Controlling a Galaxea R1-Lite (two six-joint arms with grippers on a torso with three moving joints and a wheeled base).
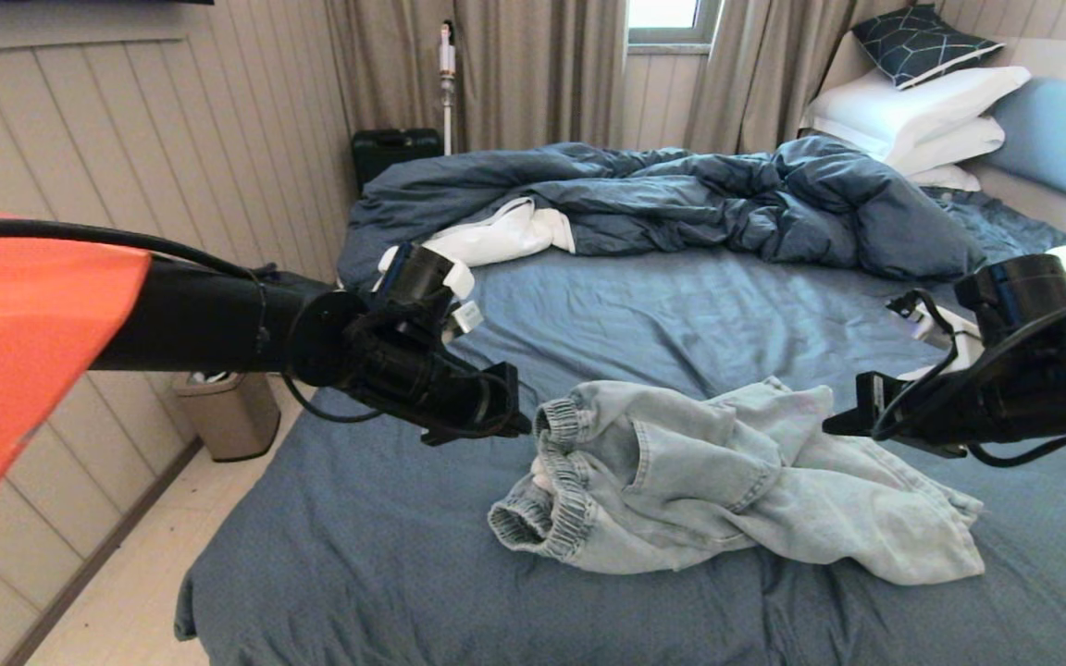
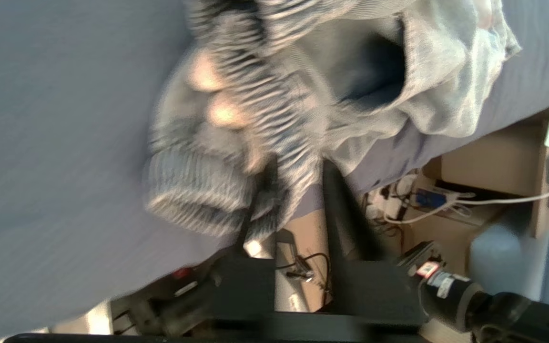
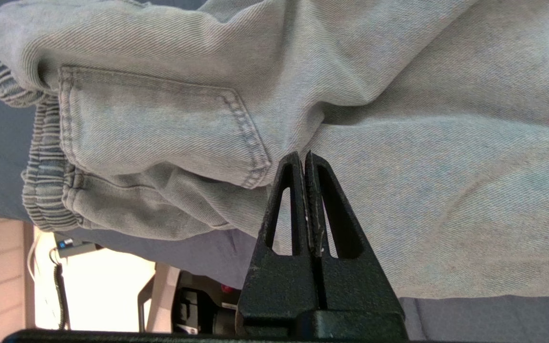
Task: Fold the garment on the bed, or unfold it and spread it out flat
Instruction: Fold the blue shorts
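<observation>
The garment (image 1: 727, 481), pale blue denim shorts, lies crumpled in the middle of the bed (image 1: 663, 314) with its gathered waistband (image 1: 563, 462) bunched at its left end. My left gripper (image 1: 522, 424) hovers at that waistband's upper edge. In the left wrist view the left gripper (image 2: 298, 164) is open by a narrow gap, and ribbed waistband cloth (image 2: 198, 190) lies beyond the fingers (image 2: 265, 190). My right gripper (image 1: 831, 427) sits at the shorts' right side, low over the cloth. Seen from the right wrist, the right gripper (image 3: 304, 156) is shut, with nothing between the fingers, over the denim (image 3: 422, 181) beside a patch pocket (image 3: 160, 124).
A rumpled dark blue duvet (image 1: 727, 199) with white lining (image 1: 505, 236) lies across the far half of the bed. White pillows (image 1: 922, 116) and a dark cushion (image 1: 922, 42) rest by the headboard (image 1: 1065, 139). A bin (image 1: 228, 412) stands on the floor to the left.
</observation>
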